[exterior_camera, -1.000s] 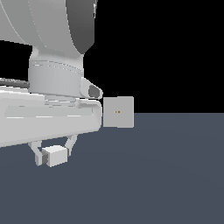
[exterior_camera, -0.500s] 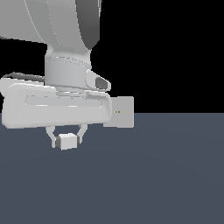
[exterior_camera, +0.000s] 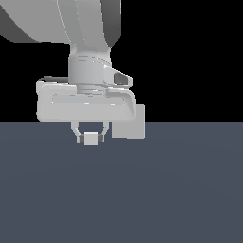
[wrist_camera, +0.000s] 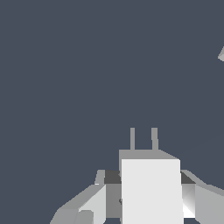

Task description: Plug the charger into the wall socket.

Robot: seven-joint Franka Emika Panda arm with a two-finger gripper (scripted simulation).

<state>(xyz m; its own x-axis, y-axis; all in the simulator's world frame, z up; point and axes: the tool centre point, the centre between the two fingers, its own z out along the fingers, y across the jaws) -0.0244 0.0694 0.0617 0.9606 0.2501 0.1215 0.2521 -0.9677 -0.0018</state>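
The claw [exterior_camera: 90, 138] was clamped on the charger [exterior_camera: 90, 139], one finger pressed to each side of the small white block, held left of centre in the exterior frame against the dark surface [exterior_camera: 180, 190]. In the wrist view the charger [wrist_camera: 151, 188] filled the lower middle of the frame, its two thin prongs [wrist_camera: 143, 139] pointing up the frame. The wall socket [exterior_camera: 134, 127] stood just beside the claw on the exterior view's right, partly hidden behind the arm's hand housing [exterior_camera: 85, 102], its face centre not visible.
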